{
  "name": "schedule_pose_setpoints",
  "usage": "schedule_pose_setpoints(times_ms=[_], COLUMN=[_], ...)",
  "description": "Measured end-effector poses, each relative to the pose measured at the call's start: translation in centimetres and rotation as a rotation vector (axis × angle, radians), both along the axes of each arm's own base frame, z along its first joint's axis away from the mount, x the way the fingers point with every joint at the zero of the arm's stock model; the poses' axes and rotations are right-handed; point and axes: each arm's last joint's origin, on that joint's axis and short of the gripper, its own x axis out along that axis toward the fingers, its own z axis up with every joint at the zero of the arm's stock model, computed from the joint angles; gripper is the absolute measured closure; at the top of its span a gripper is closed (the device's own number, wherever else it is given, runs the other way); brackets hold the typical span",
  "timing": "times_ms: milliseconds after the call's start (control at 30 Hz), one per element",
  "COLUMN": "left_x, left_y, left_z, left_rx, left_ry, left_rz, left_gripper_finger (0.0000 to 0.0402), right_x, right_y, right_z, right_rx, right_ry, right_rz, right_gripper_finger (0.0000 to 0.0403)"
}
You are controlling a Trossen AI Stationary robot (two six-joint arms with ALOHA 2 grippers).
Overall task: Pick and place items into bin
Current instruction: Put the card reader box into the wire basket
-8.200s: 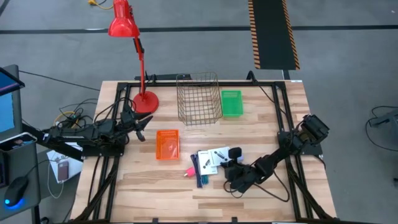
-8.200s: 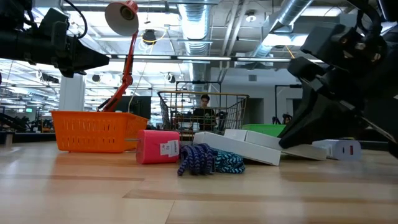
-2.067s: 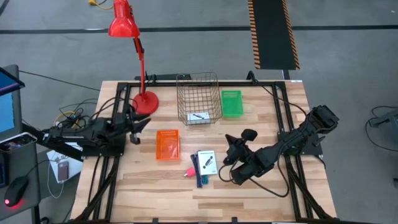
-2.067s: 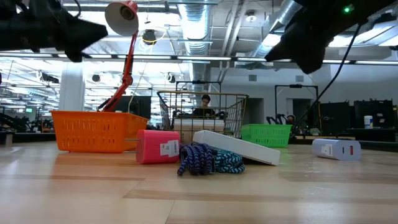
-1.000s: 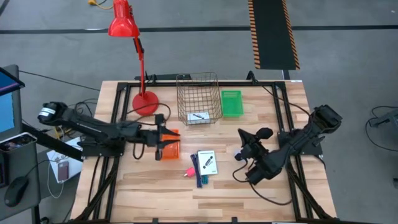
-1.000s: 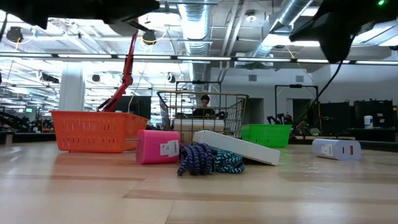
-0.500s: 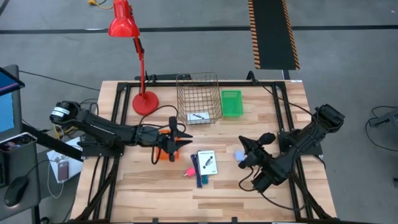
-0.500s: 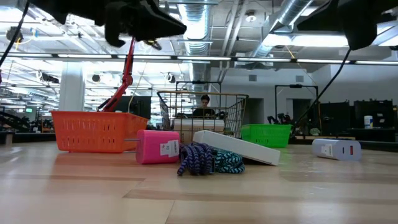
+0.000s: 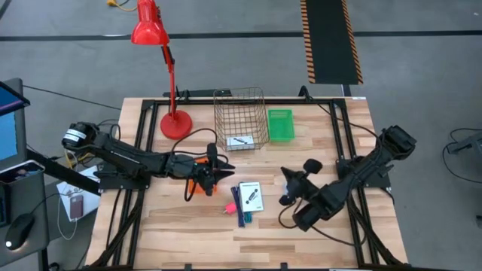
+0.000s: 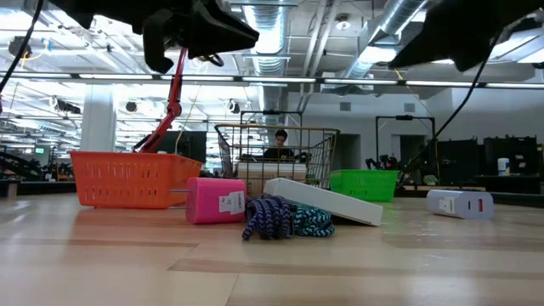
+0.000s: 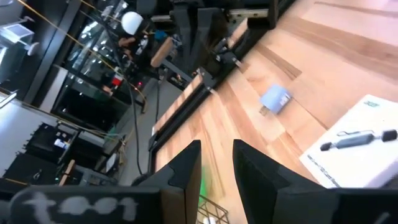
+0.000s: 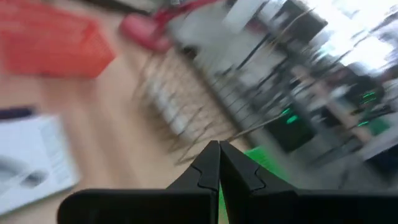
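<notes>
A white card box (image 9: 251,196), a pink piece (image 9: 228,208) and blue cords (image 9: 241,209) lie on the table's middle, the box leaning on the cords (image 10: 285,218). A light-blue piece (image 11: 274,99) lies flat on the wood to their right. Another white card (image 9: 241,141) lies in the wire basket (image 9: 241,113). My left gripper (image 9: 220,170) hovers above the orange bin (image 9: 197,183), open by a narrow gap with nothing in it (image 11: 216,163). My right gripper (image 9: 286,181) hangs shut and empty (image 12: 219,155) right of the card box, over the light-blue piece's spot.
A green bin (image 9: 280,124) stands right of the wire basket at the back. A red desk lamp (image 9: 175,120) stands at the back left. Black frame rails (image 9: 343,150) run along the table's sides. Bare wood lies along the near edge.
My left gripper has gone toward the table's right, from the orange bin's left rim to above its right side, rolling as it went. My right gripper has turned and shifted a little toward the table's back, now covering the light-blue piece in the high view.
</notes>
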Motion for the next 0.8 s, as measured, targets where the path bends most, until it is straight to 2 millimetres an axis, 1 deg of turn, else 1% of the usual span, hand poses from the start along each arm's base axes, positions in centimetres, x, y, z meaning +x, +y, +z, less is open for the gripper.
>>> schedule_pose_setpoints(times_ms=[167, 300, 400, 533, 667, 800], left_x=[-0.1, -0.1, -0.1, -0.2, -0.5, -0.8], left_y=[0.0, 0.0, -0.1, -0.4, -1.0, -1.6], left_z=[-0.2, -0.3, -0.3, -0.2, -0.3, -0.5], left_rx=[0.006, 0.006, 0.001, 0.006, 0.035, 0.056], left_ry=[0.026, 0.027, 0.026, 0.023, 0.026, 0.039], left_rz=[0.000, 0.001, -0.001, 0.041, 0.138, 0.170], left_gripper_finger=[0.0319, 0.0319, 0.0319, 0.0314, 0.0296, 0.0278], right_x=[1.6, 3.1, 3.9, 4.8, 5.4, 5.8], right_y=[-0.2, -0.5, -1.2, -2.9, -4.9, -6.8], right_z=[-0.4, -0.3, -0.4, -0.6, -0.8, -0.9], right_rx=[0.185, 0.267, 0.332, 0.429, 0.511, 0.614], right_ry=[0.209, 0.328, 0.422, 0.514, 0.563, 0.586], right_rz=[0.127, 0.303, 0.431, 0.532, 0.552, 0.551], right_gripper_finger=[0.0403, 0.0403, 0.0403, 0.0403, 0.0403, 0.0403])
